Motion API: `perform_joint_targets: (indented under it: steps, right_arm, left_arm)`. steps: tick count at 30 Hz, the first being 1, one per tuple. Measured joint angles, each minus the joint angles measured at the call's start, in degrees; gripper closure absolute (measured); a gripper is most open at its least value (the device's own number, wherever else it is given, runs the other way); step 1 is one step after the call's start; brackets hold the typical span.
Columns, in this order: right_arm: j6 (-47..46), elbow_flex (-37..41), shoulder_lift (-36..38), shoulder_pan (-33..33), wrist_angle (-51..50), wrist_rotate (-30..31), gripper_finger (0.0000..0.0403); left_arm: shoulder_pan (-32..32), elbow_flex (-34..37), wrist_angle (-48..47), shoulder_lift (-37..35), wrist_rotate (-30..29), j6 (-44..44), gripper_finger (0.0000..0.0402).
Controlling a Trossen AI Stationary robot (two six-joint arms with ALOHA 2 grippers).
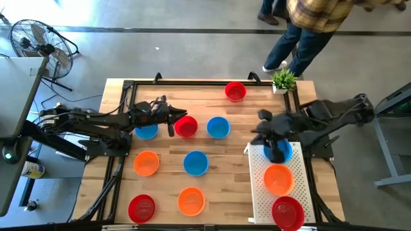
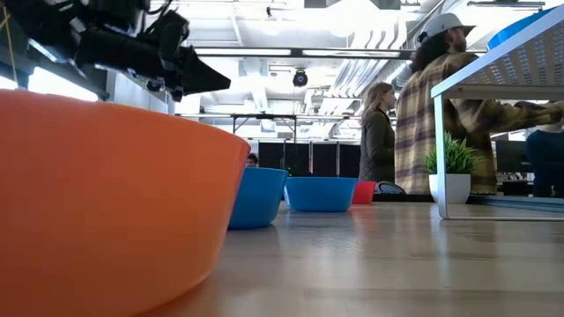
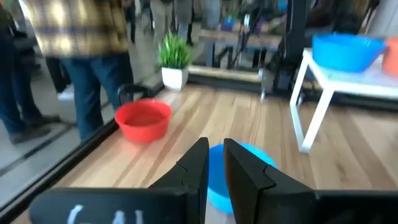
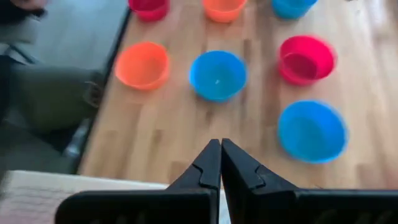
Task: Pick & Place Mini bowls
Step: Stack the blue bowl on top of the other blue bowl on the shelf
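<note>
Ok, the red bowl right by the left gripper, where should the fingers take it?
On the rim. The red bowl sits upright and open, so come straight down with the left gripper, one finger inside the wall and one outside. The near, left side of the rim looks best; the blue bowl stands close on the other side.

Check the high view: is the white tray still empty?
No. The white tray holds three bowls: a blue bowl, an orange bowl and a red bowl.
</note>
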State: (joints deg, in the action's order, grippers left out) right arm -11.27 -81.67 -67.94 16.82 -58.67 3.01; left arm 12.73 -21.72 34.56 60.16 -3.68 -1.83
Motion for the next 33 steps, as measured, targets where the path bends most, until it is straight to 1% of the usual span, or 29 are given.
perform_joint_targets:
  steps: [2, 4, 9, 12, 14, 16, 18, 21, 24, 26, 28, 31, 33]
  right_arm:
    - [4.6, 0.0, -0.7, -2.6, 0.7, -0.1, 0.0403]
    - [8.6, 1.2, -1.0, -5.5, 4.2, -1.8, 0.0403]
    - [14.9, 9.8, -1.0, -13.6, 19.8, -13.1, 0.0403]
    - [16.2, 16.3, -1.0, -18.0, 29.7, -17.4, 0.0403]
    - [15.8, 19.7, -1.1, -20.7, 35.3, -19.0, 0.0403]
    - [14.8, 21.6, -1.1, -23.1, 38.3, -18.9, 0.0403]
    - [13.8, 21.9, -1.3, -24.9, 38.6, -16.5, 0.0403]
    - [12.8, 20.0, -2.4, -26.8, 35.6, -12.4, 0.0403]
    - [12.8, 17.7, -4.9, -27.4, 33.1, -10.8, 0.0403]
    - [12.4, 16.6, -7.4, -27.3, 31.6, -9.3, 0.0402]
    - [11.6, 16.1, -10.3, -27.3, 30.5, -9.1, 0.0400]
    - [11.3, 15.2, -14.7, -26.7, 30.2, -8.7, 0.0381]
    - [11.5, 14.3, -17.4, -25.8, 29.7, -6.5, 0.0357]
  left_arm:
    - [0.0, 2.6, 5.1, 0.0, 0.2, -0.2, 0.0356]
    - [0.0, 4.3, 6.7, 0.0, 0.0, -0.2, 0.0356]
    - [0.0, 5.2, 6.0, -1.8, -1.2, 0.3, 0.0356]
    - [0.0, 5.2, 4.1, -1.8, -1.4, 1.4, 0.0356]
    - [0.0, 5.3, 3.9, -1.8, -1.8, 1.5, 0.0356]
    - [0.0, 5.3, 3.8, -1.8, -2.5, 1.6, 0.0356]
    - [0.0, 5.3, 3.8, -1.8, -2.6, 1.6, 0.0356]
    - [0.0, 5.3, 3.8, -1.8, -3.4, 1.6, 0.0356]
    - [0.0, 5.3, 3.8, -1.8, -4.3, 1.8, 0.0356]
    - [0.0, 5.3, 3.6, -1.8, -4.9, 2.0, 0.0356]
    - [0.0, 5.3, 3.1, -1.8, -5.1, 2.0, 0.0356]
    - [0.0, 5.3, 2.8, -1.8, -5.1, 2.0, 0.0356]
    - [0.0, 5.3, 2.5, -1.8, -5.1, 2.0, 0.0356]
